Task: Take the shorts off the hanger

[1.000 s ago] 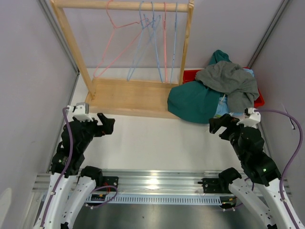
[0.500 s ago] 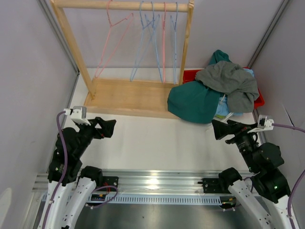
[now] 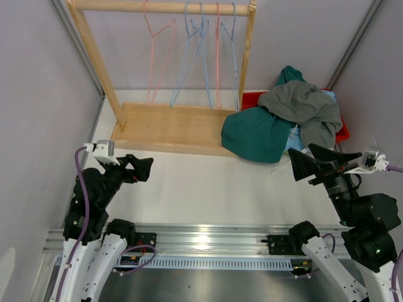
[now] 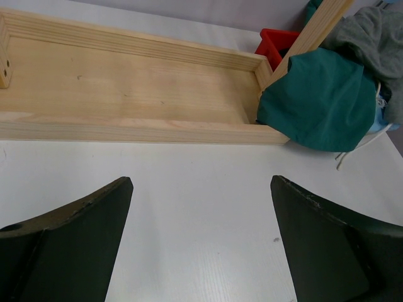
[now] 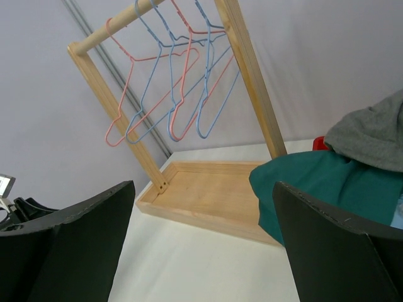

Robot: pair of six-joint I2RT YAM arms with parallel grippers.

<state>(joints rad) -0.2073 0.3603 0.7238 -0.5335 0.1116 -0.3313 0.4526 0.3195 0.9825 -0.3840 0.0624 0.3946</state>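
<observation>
White table [image 3: 208, 182] between grey walls. Both grippers stand spread wide and empty: the left gripper [image 3: 145, 168] hovers over the tabletop in front of the wooden rack [image 3: 170, 126], and the right gripper [image 3: 305, 157] hangs near the shorts [image 3: 258, 132], not touching them. I count five wire hangers [image 3: 200, 28] on the rail, two pink and three blue, all bare. The shorts lie heaped on a red bin [image 3: 252, 99] beside the rack's right post; I can see grey, teal and light blue. Open tabletop runs between the arms.
</observation>
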